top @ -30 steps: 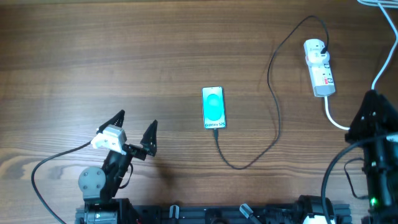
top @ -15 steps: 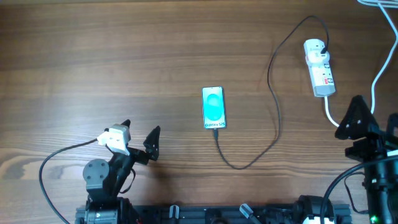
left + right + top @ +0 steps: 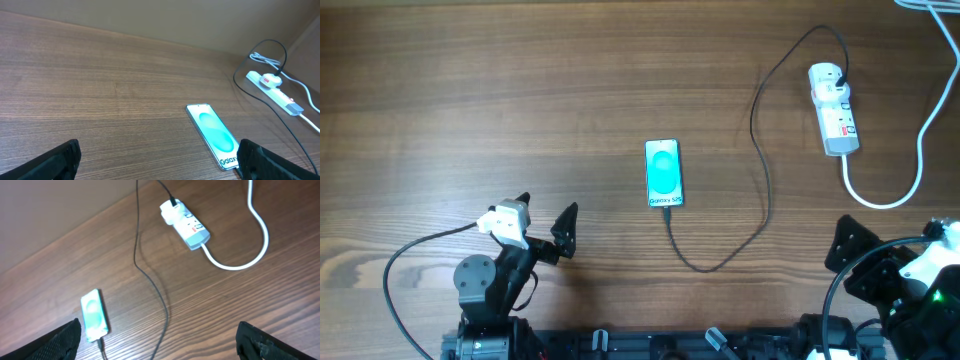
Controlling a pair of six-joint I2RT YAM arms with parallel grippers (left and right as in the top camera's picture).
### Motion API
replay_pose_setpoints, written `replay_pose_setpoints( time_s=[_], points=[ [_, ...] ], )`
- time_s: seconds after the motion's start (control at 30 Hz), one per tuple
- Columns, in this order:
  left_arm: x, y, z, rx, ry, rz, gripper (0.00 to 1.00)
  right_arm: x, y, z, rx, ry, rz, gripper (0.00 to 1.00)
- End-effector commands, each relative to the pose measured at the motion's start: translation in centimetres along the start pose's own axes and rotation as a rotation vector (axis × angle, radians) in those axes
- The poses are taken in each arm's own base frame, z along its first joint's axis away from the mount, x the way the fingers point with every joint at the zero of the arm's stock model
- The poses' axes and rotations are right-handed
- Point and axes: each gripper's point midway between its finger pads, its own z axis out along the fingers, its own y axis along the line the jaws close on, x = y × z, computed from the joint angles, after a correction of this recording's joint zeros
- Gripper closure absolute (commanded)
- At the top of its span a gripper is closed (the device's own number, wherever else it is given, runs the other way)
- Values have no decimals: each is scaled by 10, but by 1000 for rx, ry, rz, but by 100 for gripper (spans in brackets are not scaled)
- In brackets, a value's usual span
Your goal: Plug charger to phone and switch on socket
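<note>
The phone lies flat mid-table with its cyan-green screen lit. It also shows in the left wrist view and the right wrist view. The charger's thin black cable runs from the phone's near end, loops right, then climbs to the white adapter sitting in the socket. The plug tip meets the phone's bottom edge. My left gripper stands open at the front left, holding nothing. At the front right my right gripper is also open and holds nothing, well short of the socket.
A thick white lead curves from the socket's near end toward the right edge and up to the back right corner. Bare wooden tabletop surrounds the phone. The arm bases and their cables sit along the front edge.
The right arm has pulled back from beside the socket to the front right corner, and its jaws have spread open. The left arm came down a little, then stayed still.
</note>
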Motion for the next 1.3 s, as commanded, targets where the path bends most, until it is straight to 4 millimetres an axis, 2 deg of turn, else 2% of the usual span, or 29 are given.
replay_pose_setpoints(
  time_s=[0.0,0.1,0.2,0.4,0.6,0.97,1.2,1.27],
  points=[
    [3,1,0,-1,6,-7,0,-3,-8,-1,43,-27,-8,0],
    [3,1,0,-1,6,-7,0,-7,0,15,4,-43,-114,0],
    [3,1,0,0,7,-7,0,-4,18,43,-122,-111,-220,1],
    [3,1,0,0,7,-7,0,13,39,85,-339,-304,-234,0],
    [3,1,0,0,7,-7,0,18,38,113,-434,-484,-152,0],
    [3,1,0,-1,6,-7,0,48,26,145,-452,-492,-111,0],
    [3,1,0,0,7,-7,0,46,26,145,-449,-514,-127,0],
    [3,1,0,-1,6,-7,0,47,27,144,-436,-530,-205,0]
  ],
)
